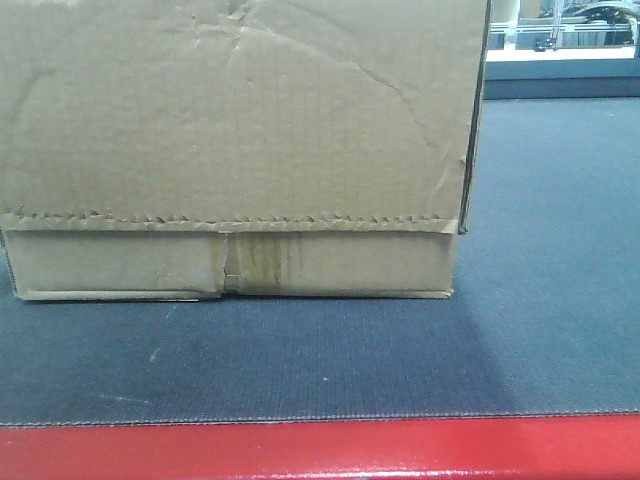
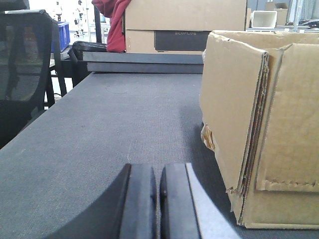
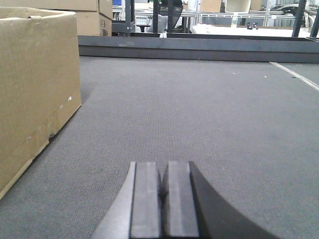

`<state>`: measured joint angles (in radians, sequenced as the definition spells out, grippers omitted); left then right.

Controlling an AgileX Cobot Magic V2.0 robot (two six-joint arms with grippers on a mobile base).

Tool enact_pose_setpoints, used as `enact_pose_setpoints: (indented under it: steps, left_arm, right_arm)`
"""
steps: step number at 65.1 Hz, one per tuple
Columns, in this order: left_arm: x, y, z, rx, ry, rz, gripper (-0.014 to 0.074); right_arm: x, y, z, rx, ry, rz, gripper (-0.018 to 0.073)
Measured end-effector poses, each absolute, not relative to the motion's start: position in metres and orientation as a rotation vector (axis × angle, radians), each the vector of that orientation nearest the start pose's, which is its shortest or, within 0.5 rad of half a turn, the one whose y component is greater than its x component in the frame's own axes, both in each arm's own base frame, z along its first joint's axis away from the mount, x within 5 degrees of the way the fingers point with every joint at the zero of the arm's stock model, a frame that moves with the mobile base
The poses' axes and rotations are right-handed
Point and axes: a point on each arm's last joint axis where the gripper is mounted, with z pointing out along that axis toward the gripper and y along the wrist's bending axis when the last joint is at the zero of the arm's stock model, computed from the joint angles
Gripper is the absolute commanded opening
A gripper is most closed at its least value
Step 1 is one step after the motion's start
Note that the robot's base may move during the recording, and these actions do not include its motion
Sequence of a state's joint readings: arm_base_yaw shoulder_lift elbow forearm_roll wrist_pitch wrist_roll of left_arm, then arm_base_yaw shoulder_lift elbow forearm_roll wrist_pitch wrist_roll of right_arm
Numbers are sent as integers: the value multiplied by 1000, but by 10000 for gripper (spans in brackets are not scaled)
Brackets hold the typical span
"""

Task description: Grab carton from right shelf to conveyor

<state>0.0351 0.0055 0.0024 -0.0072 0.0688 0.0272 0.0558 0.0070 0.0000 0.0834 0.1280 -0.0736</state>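
Note:
The brown carton (image 1: 230,150) rests on the dark grey conveyor (image 1: 540,300) belt, just behind its red front edge (image 1: 320,450). A perforated tear line and a taped centre seam mark its lower face. In the left wrist view the carton (image 2: 264,129) stands to the right of my left gripper (image 2: 158,172), which is shut with nothing between its pads, low over the belt (image 2: 99,129). In the right wrist view the carton (image 3: 35,84) is on the left, apart from my right gripper (image 3: 164,169), also shut and empty above the belt (image 3: 209,114). The right shelf is out of view.
A black mesh chair (image 2: 25,74) stands left of the belt. Beyond the belt's far end are stacked cardboard boxes (image 2: 184,25), a red cloth (image 2: 113,20) and metal racks (image 3: 239,15). A dark raised rail (image 3: 199,47) closes the belt's far edge.

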Motion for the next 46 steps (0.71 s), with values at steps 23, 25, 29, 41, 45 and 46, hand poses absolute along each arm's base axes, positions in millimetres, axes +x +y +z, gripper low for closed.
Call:
enact_pose_setpoints:
  steps: [23, 25, 29, 41, 45, 46]
  left_arm:
    - [57, 2, 206, -11, 1560, 43, 21]
    - [57, 2, 206, -11, 1560, 43, 21]
    - [57, 2, 206, -11, 1560, 43, 21]
    - [57, 2, 206, -11, 1560, 43, 21]
    - [57, 2, 206, -11, 1560, 43, 21]
    - [57, 2, 206, -11, 1560, 43, 21]
  right_arm:
    - [57, 4, 201, -46, 1618, 59, -68]
    - [57, 4, 201, -46, 1618, 59, -68]
    - [57, 4, 201, -46, 1618, 59, -68]
    - [57, 4, 201, -46, 1618, 59, -68]
    - [57, 4, 201, -46, 1618, 59, -68]
    - [57, 4, 201, -46, 1618, 59, -68]
